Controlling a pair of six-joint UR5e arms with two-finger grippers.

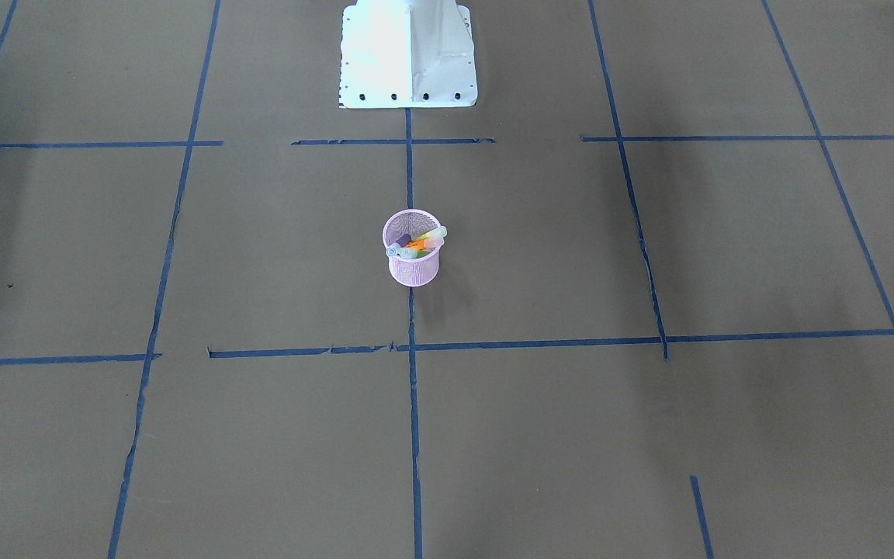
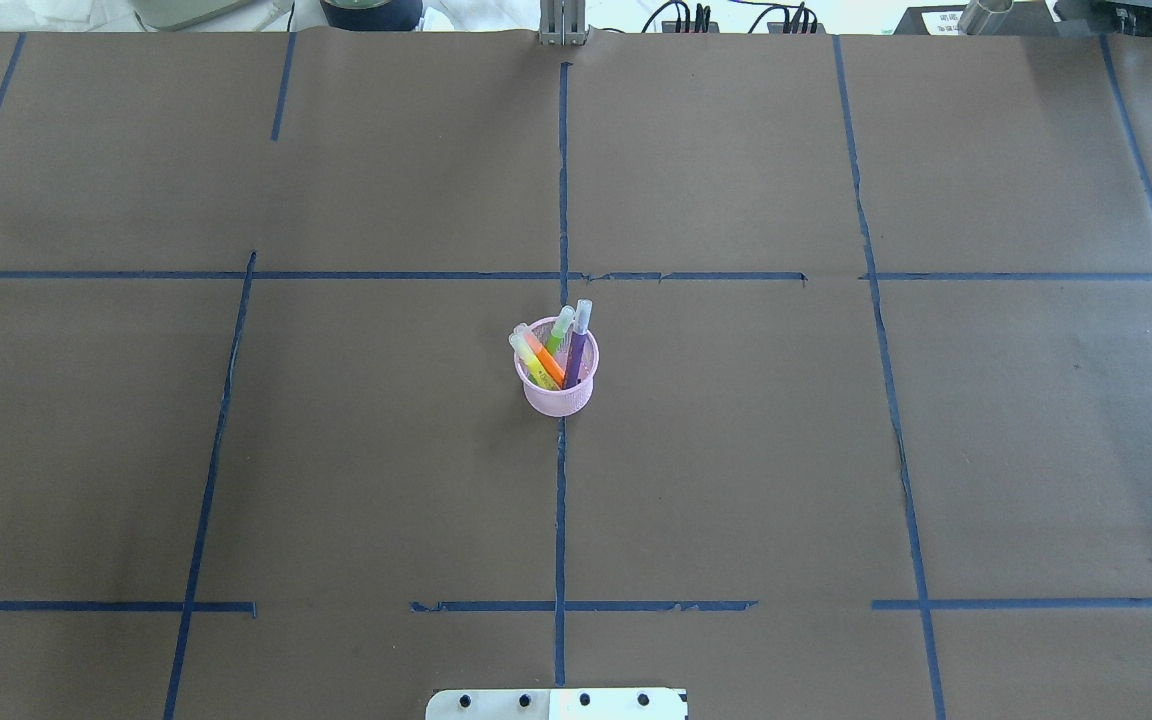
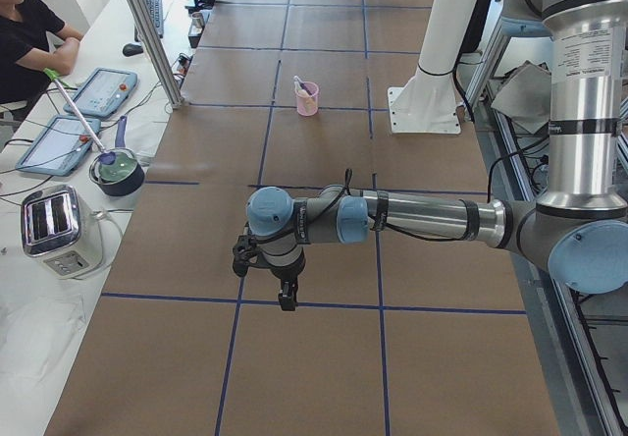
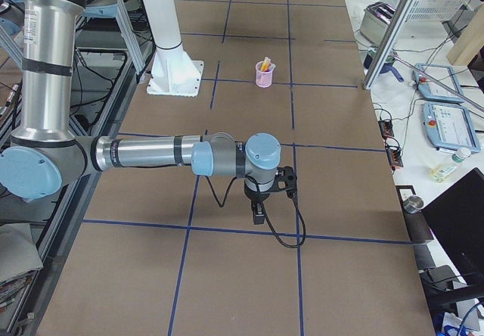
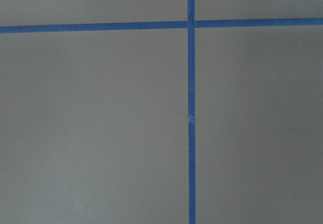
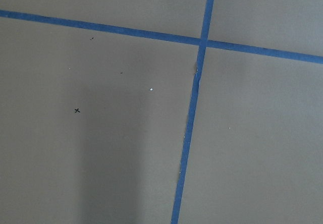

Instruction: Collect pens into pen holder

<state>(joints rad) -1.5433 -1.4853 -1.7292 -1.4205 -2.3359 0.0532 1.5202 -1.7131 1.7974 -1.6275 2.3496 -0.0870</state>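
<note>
The pink mesh pen holder point(image 2: 558, 383) stands upright at the table's centre, also seen as pen holder point(image 1: 413, 256), pen holder point(image 3: 307, 98) and pen holder point(image 4: 264, 73). Several pens stand in it, among them a purple pen point(image 2: 577, 352), an orange pen point(image 2: 546, 362) and a green pen point(image 2: 560, 328), pale caps up. My left gripper point(image 3: 286, 299) hangs over bare table far from the holder, and so does my right gripper point(image 4: 259, 216). Both show only in side views, so I cannot tell their state. The wrist views show just brown table and blue tape.
The white robot base point(image 1: 408, 54) sits behind the holder. Blue tape lines point(image 2: 561, 500) grid the brown table. Beyond the table's far edge are a toaster point(image 3: 59, 228), control tablets point(image 3: 101, 90), a small pot point(image 3: 120, 169) and a seated person point(image 3: 25, 33).
</note>
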